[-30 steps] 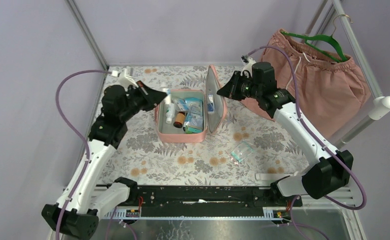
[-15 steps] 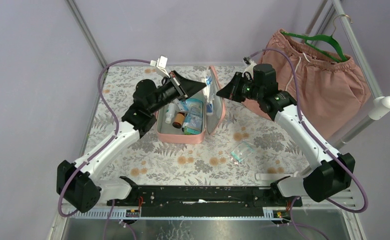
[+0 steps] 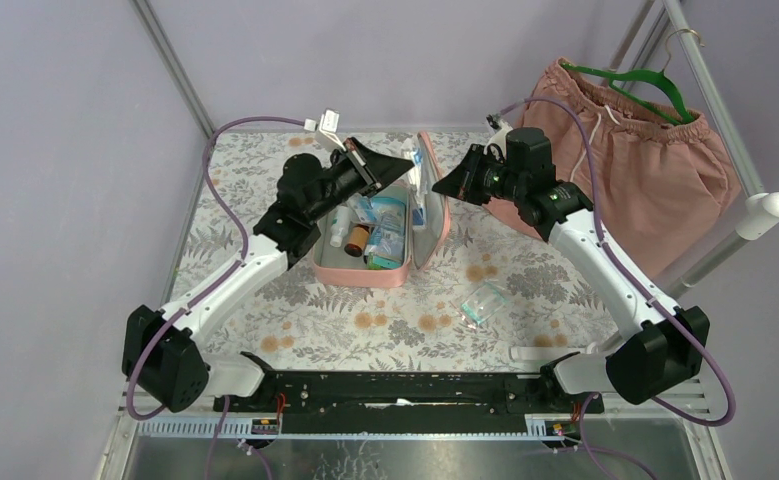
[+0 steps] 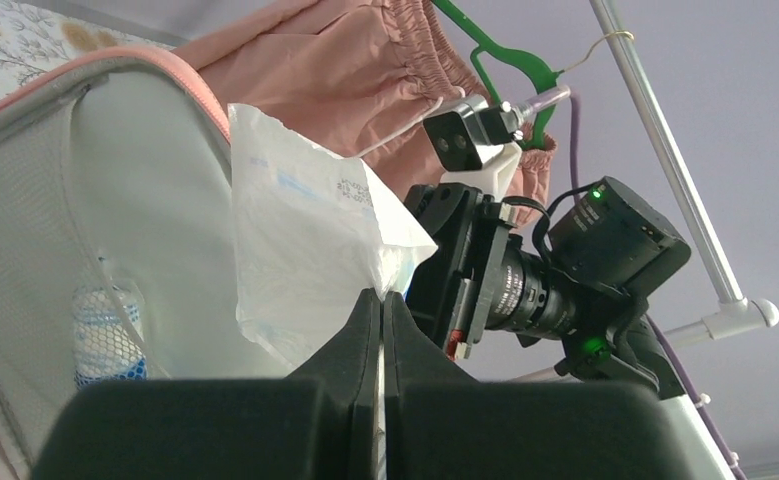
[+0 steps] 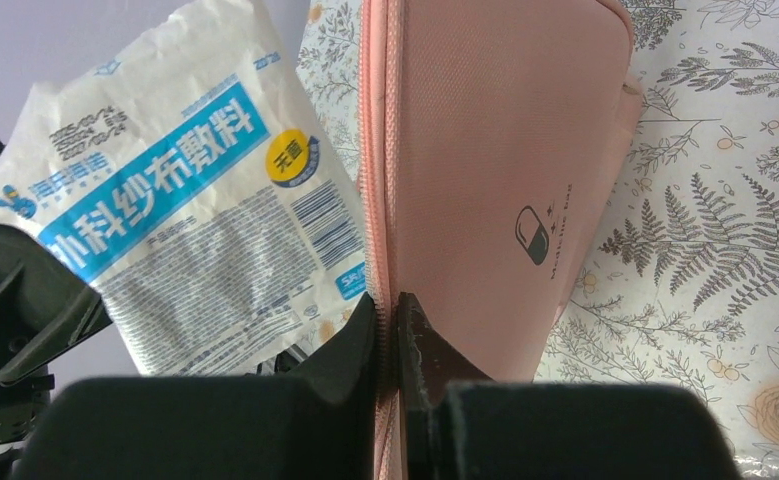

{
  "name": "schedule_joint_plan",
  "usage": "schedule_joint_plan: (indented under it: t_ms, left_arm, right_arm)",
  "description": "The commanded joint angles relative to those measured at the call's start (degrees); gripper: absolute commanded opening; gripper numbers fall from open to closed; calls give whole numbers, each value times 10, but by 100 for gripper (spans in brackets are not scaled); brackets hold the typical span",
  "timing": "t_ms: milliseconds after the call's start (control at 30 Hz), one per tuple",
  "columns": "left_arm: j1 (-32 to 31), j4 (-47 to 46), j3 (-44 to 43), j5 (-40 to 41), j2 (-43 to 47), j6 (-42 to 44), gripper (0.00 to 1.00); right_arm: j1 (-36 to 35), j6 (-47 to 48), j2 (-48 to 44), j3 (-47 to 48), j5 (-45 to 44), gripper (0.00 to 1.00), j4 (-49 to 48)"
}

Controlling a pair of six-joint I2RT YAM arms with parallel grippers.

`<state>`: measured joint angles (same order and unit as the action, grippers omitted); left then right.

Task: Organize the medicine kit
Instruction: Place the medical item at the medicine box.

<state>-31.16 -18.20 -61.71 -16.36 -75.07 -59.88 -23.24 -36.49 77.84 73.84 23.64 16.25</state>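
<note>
On the left we see the left gripper [image 4: 381, 300], its fingers pressed together on the lower corner of a white dressing packet [image 4: 305, 250], which it holds up just beside the upright lid [image 5: 495, 170]. The medicine kit [image 3: 350, 272] lies open at the middle of the floral table [image 3: 265, 300], with bottles and packets inside. The right gripper [image 5: 387, 310] pinches the lid's zip edge. Further right, we find pink shorts [image 3: 625, 170] hanging past the table's edge.
</note>
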Motion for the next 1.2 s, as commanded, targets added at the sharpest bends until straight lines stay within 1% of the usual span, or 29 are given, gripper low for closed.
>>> schedule_joint_plan:
  t_ms: [0, 200, 367, 500, 567, 700, 967, 1167]
  left_arm:
    - [-3, -4, -20, 11, -30, 22, 0]
    - [-3, 1, -29, -8, -88, 31, 0]
    - [-3, 70, -64, 4, -120, 80, 0]
    - [-3, 175, -143, 27, -161, 147, 0]
    - [-3, 210, -165, 41, -177, 167, 0]
    - [-4, 247, -191, 68, -198, 193, 0]
    - [-11, 296, -215, 66, -236, 222, 0]
    - [-21, 364, -264, 106, -254, 256, 0]
  right_arm:
    - [-4, -14, -21, 2, 33, 0, 23]
    - [-3, -10, -25, 2, 29, 0, 30]
    - [-3, -10, -27, 3, 28, 0, 32]
    - [-3, -9, -29, 3, 26, 0, 33]
    - [-3, -10, -29, 3, 26, 0, 33]
    - [-4, -9, -32, 3, 27, 0, 35]
    - [-4, -2, -35, 9, 21, 0, 43]
    - [-4, -4, -36, 7, 23, 0, 40]
